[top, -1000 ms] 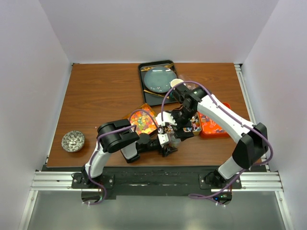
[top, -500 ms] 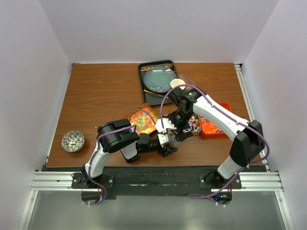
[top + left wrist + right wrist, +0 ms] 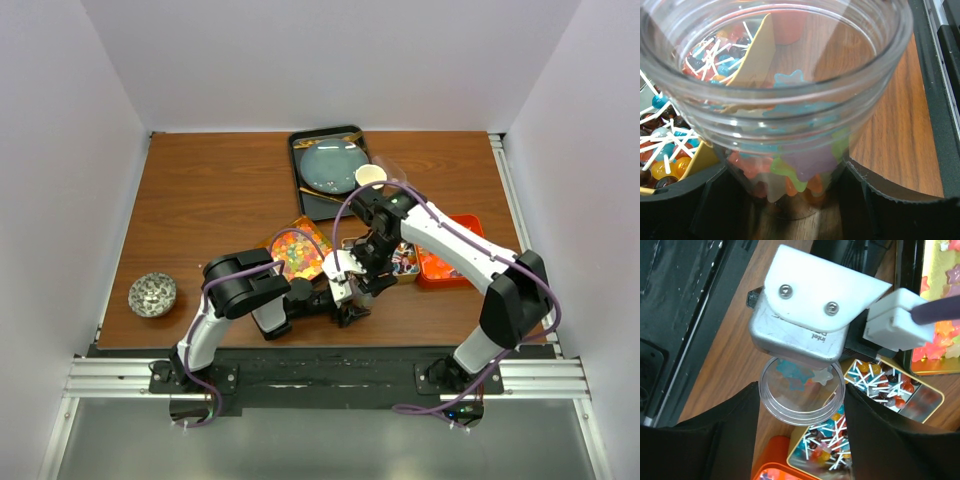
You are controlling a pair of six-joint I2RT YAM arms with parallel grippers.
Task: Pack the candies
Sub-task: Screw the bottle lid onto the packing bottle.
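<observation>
My left gripper (image 3: 345,300) is shut on the lower part of a clear jar (image 3: 790,100) that stands on the wood near the table's front edge. Star-shaped candies (image 3: 805,167) in blue, purple, green and orange lie in the jar's bottom. My right gripper (image 3: 802,407) hangs over the jar (image 3: 802,400), and its black fingers (image 3: 735,440) press the rim from both sides. Beside the jar, a yellow tin (image 3: 935,395) holds lollipop candies (image 3: 880,385). Orange-red jelly beads (image 3: 295,250) fill a tin just behind the left arm.
The left wrist's silver camera housing (image 3: 800,325) overhangs the jar's far side. An orange box (image 3: 445,265) sits right of the lollipop tin. At the back are a black tray (image 3: 300,150) with a blue-green plate and a pale cup (image 3: 370,175). A speckled round object (image 3: 152,294) lies far left.
The right gripper has come down a little over the jar, and its jaws have closed in from wide open onto the rim. The left arm has stayed still.
</observation>
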